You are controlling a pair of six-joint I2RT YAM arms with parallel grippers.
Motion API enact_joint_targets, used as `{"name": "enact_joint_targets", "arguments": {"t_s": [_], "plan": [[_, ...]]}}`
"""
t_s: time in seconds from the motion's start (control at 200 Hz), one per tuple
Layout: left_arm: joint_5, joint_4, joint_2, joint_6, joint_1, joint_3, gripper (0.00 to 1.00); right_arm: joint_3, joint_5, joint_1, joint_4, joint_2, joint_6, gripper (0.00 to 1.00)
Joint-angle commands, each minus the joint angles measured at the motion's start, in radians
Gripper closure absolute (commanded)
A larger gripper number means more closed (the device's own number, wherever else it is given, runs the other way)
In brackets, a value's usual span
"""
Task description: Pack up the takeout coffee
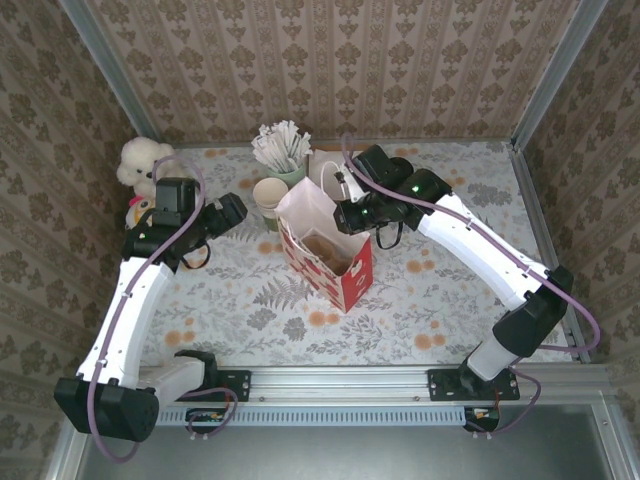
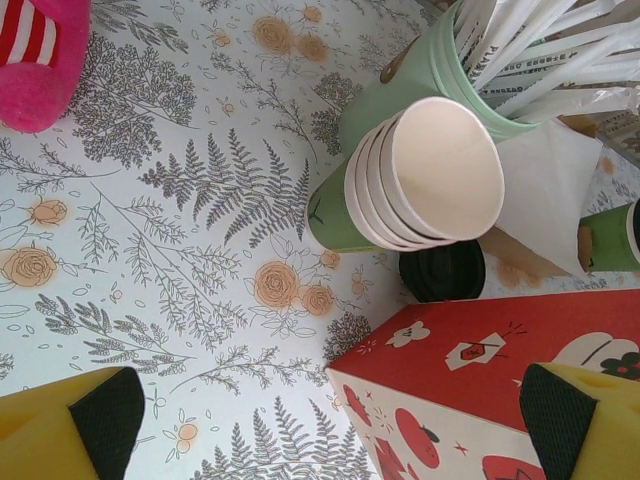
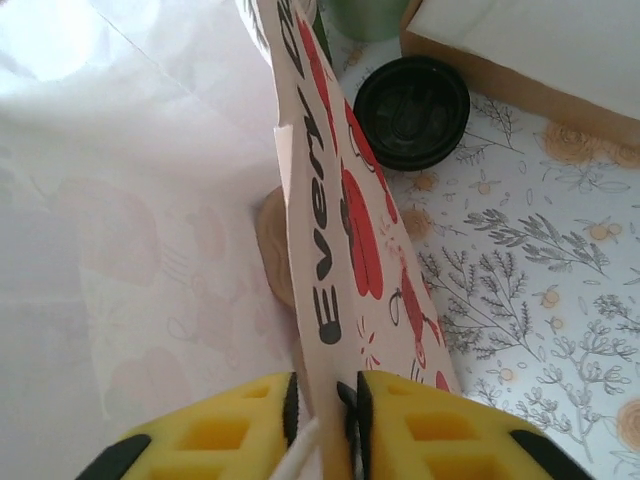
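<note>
My right pincer point(image 3: 325, 398) pinched narrow on wall of one red bag point(image 3: 345, 215). My left pincer point(image 2: 330, 415) wide, empty. One black lid point(image 3: 412, 110) on surface point(image 3: 540, 300) beside bag; one green cup point(image 2: 608, 238) near lid.

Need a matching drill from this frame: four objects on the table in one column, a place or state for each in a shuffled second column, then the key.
Column A
1. black lid
2. stack of cups
3. pale green holder
4. paper bag

Column B
a. holds white wrapped sticks
b. wall between the jaws of the right gripper
c. lies flat on the table next to the bag
d. nested, cream-white inside

Pairs: 1-c, 2-d, 3-a, 4-b
</note>
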Motion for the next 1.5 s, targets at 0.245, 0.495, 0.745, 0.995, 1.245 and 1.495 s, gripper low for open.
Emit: {"name": "enact_joint_targets", "arguments": {"t_s": [0.245,0.495,0.745,0.995,1.245,1.495], "plan": [[0.070,0.042,-0.002,0.039,0.004,0.019,0.00,0.095,-0.043,-0.051,-0.125,-0.096,-0.081,0.35],[-0.035,0.028,0.017,0.005,-0.151,0.096,0.00,0.077,-0.188,-0.262,-0.084,-0.202,-0.165,0.00],[-0.197,-0.027,0.146,-0.158,-0.378,0.199,0.02,-0.115,-0.187,-0.511,0.267,-0.279,0.031,0.00],[-0.253,-0.152,0.295,-0.122,-0.472,0.368,0.18,-0.169,-0.144,-0.553,0.320,-0.227,0.090,0.00],[-0.249,-0.176,0.314,-0.066,-0.454,0.375,0.44,-0.176,-0.119,-0.570,0.290,-0.158,0.073,0.00],[-0.089,-0.089,0.306,0.027,-0.382,0.323,0.60,-0.182,-0.210,-0.566,0.299,-0.127,0.074,0.00]]}}
